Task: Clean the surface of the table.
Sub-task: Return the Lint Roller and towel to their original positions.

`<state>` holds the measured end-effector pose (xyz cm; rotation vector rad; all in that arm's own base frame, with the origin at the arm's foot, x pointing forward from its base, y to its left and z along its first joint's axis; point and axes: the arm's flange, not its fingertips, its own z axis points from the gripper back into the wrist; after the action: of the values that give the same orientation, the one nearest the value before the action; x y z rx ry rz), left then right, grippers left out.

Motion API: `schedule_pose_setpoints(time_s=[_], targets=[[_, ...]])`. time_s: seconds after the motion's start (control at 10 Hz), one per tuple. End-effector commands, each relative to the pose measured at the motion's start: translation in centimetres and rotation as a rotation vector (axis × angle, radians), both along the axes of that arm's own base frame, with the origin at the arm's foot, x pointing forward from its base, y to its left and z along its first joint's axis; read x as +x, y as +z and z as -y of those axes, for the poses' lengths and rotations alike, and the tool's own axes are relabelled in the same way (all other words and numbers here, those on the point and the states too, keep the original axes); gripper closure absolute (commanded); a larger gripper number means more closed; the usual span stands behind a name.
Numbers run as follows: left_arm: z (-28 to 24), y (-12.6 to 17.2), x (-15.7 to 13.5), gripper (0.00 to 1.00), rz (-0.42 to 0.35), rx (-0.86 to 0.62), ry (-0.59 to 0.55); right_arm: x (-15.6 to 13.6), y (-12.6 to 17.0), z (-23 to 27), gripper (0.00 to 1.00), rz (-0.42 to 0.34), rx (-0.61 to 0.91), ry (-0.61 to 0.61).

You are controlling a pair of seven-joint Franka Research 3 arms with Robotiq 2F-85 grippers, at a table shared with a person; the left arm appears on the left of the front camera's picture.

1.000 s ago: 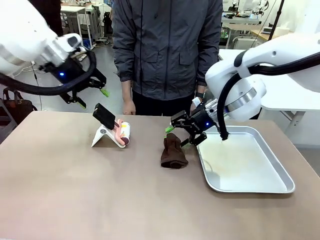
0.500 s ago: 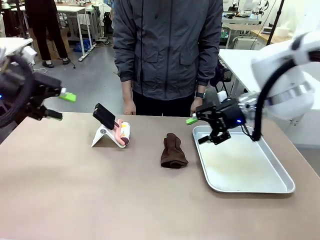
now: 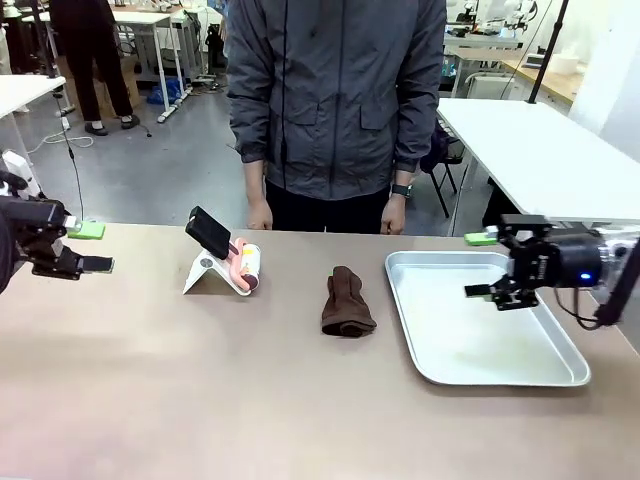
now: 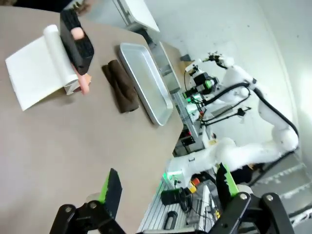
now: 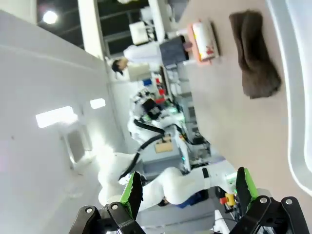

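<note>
The brownish-tan table (image 3: 200,380) carries a crumpled dark brown cloth (image 3: 347,303) near its middle. My left gripper (image 3: 92,247) hovers open at the table's far left edge, holding nothing. Over the right side of the silver tray (image 3: 560,375), my right gripper (image 3: 479,265) is open and empty too. In the left wrist view the left gripper (image 4: 168,184) spreads wide above the table (image 4: 58,136), far from the cloth (image 4: 121,85). The right gripper (image 5: 189,185) stands equally wide in the right wrist view, with the cloth (image 5: 256,53) well ahead of it.
A white stand (image 3: 205,272) holding a black device (image 3: 208,232) sits left of centre, with a pink-handled roller (image 3: 245,266) against it. A person stands at the far edge, hands (image 3: 258,215) hanging by the table. A white-topped table (image 3: 540,150) lies behind the tray.
Both arms drew back outward. The left gripper swung to the far left edge. The right gripper left the cloth and crossed over the tray to its right side.
</note>
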<state>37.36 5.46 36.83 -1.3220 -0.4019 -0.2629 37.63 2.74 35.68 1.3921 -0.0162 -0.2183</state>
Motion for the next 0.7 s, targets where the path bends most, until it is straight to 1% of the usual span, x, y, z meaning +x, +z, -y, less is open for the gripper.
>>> schedule_pose_setpoints(time_s=[0.0,0.1,0.2,0.3,0.4,0.6], targets=[[-1.8,-1.1,4.3,0.0,0.015,-0.057,-0.028,-0.6,-1.8,2.0,0.0,0.045,0.083,-0.073],[-2.2,-1.6,5.1,0.0,0.037,-0.122,-0.046,-0.4,-2.3,2.6,0.0,0.051,0.1,-0.113],[-2.5,-1.8,5.7,0.0,0.006,-0.145,-0.031,0.0,-2.8,2.8,0.0,0.047,0.081,-0.167],[-2.6,-1.8,6.2,0.0,-0.02,-0.164,-0.046,0.1,-1.5,3.6,0.0,0.004,0.059,-0.084],[-2.1,-2.2,4.8,0.0,-0.001,-0.095,-0.037,0.1,-1.5,3.6,0.0,0.004,0.059,-0.084],[-2.1,-2.2,4.8,0.0,-0.001,-0.095,-0.037,0.1,-1.5,3.6,0.0,0.004,0.059,-0.084]])
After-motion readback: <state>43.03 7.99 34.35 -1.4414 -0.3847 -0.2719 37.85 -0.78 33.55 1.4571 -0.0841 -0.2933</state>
